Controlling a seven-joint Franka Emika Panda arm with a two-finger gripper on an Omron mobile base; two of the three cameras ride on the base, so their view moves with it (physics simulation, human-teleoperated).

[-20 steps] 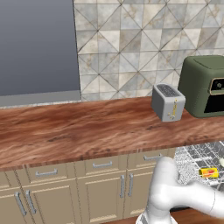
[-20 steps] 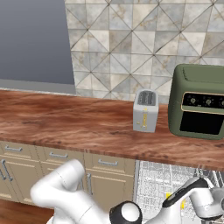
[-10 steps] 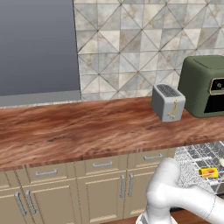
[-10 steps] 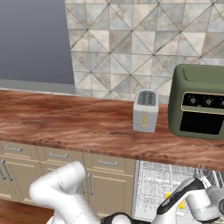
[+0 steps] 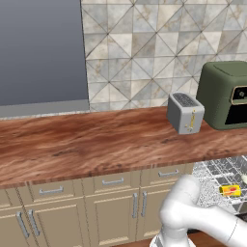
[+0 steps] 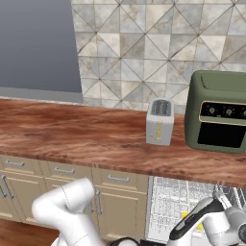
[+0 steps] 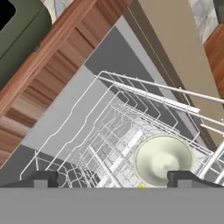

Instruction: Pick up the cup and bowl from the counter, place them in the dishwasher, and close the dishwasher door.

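In the hand view the pale off-white bowl (image 7: 162, 159) lies in the white wire rack (image 7: 127, 109) of the open dishwasher (image 6: 180, 204). My gripper (image 7: 113, 178) hangs open well above the bowl, which appears near the right fingertip (image 7: 186, 177), with nothing held. The yellow cup (image 5: 230, 191) with its red-orange part lies in the same rack at the lower right of the left base view. A flat grey panel (image 7: 57, 127), apparently the lowered dishwasher door, spreads under the pulled-out rack. The reddish-brown counter (image 5: 96, 140) runs above it.
A silver toaster (image 5: 185, 112) and a dark green oven (image 5: 226, 94) stand on the counter's right part. Beige cabinets with silver handles (image 5: 113, 202) run below the counter. My white arm (image 6: 202, 221) reaches across the front of the rack.
My arm has shifted only slightly over the rack. The cup, toaster and oven stay where they were.
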